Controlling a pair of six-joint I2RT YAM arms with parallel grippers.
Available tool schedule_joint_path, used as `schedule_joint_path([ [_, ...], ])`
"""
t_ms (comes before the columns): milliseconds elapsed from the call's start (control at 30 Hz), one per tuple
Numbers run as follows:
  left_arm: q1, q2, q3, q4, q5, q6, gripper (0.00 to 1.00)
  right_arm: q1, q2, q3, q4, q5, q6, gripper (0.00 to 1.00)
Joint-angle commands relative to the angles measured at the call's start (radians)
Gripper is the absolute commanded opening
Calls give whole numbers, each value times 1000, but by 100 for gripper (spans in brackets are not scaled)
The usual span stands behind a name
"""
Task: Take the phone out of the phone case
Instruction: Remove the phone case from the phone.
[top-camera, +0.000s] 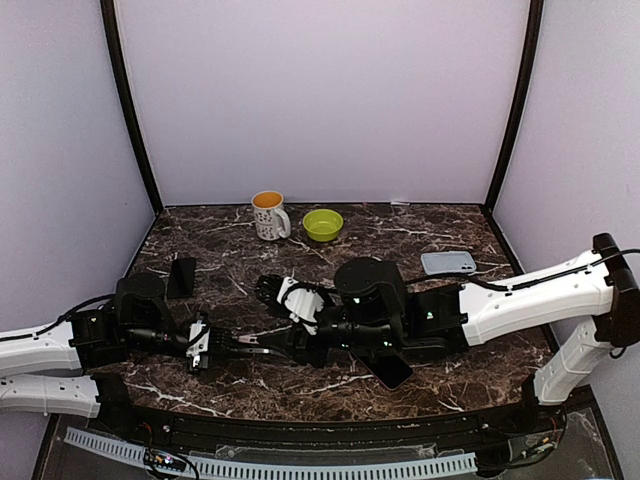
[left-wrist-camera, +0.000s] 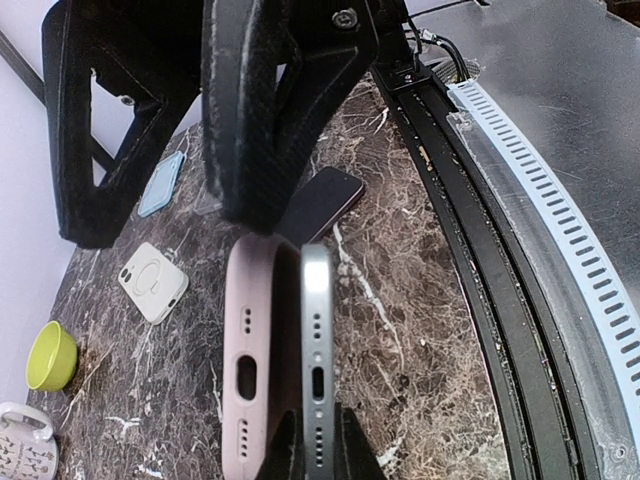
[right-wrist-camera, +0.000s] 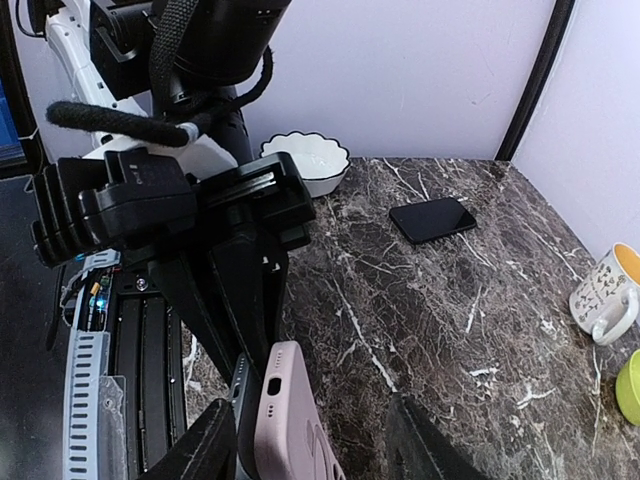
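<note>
Near the table's front edge, middle: phone and pink phone case are held off the marble between the two arms
Phone: on its edge, silver frame and port end towards the left wrist camera
Phone case: just beside the phone and touching it; at the port end it stands next to the phone, not around it; the far end is hidden behind a right finger
Left gripper: closed tight on the port end of the phone, one finger on each side of the silver frame
Right gripper: jaws partly open, straddling the far end of case and phone; in the left wrist view one finger touches the end of the case, and in the right wrist view the other finger stands apart from the pink back
Table: dark marble with white veins
Back of table: mug and green bowl side by side
Right side: blue case lying flat
Front, under the right arm: dark phone lying flat
Beyond the held phone: white case, flat, ring mark up
Left side: white bowl and a black phone near it
</note>
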Motion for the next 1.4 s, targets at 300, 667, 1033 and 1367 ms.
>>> schedule_joint_path([
  [300, 2, -29, -2, 83, 17, 1, 0, 8, 36, 49, -39, -36, -43, 47],
  [667, 2, -44, -5, 82, 23, 0, 0, -5, 51, 61, -49, -36, -48, 39],
  [1033, 1, -60, -8, 85, 13, -2, 0, -6, 61, 70, -106, -160, -60, 32],
  [1367, 1, -90, -17, 93, 5, -8, 0, -8, 69, 69, -139, -128, -59, 26],
])
